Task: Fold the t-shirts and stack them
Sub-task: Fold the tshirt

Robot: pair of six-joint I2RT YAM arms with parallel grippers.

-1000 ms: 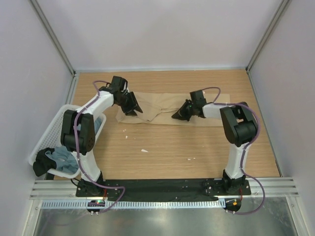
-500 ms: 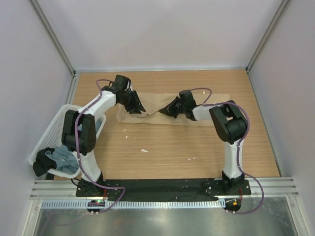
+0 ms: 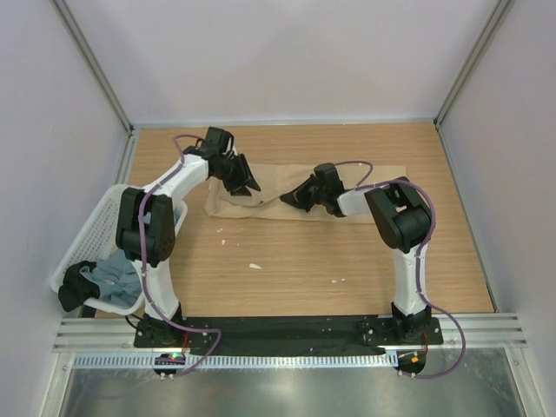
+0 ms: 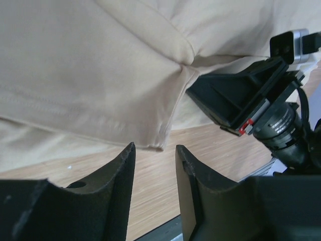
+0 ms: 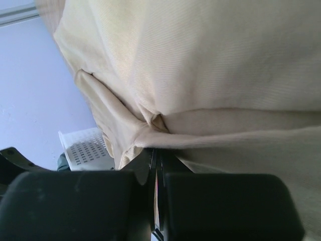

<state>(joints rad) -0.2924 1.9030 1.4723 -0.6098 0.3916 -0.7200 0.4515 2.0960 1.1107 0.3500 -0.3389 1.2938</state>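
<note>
A tan t-shirt (image 3: 278, 178) lies spread across the far half of the wooden table, with its left and middle part gathered into folds. My right gripper (image 3: 293, 198) is shut on a bunched fold of that tan cloth (image 5: 210, 65), which drapes over its shut jaws (image 5: 158, 150). To the left, my left gripper (image 3: 248, 184) hovers at the shirt's near hem (image 4: 90, 65). Its jaws (image 4: 154, 146) stand open with only bare wood between them. The right gripper's body (image 4: 241, 95) shows close by in the left wrist view. A grey-blue t-shirt (image 3: 117, 276) lies crumpled in the basket.
A white mesh basket (image 3: 95, 228) sits at the table's left edge, also holding a dark cloth (image 3: 74, 285). The basket (image 5: 88, 150) shows in the right wrist view too. Small white specks (image 3: 254, 266) dot the wood. Grey walls enclose the table.
My right gripper has moved left, pulling the held fold at the tan shirt's middle along. The left gripper has shifted slightly toward the back.
</note>
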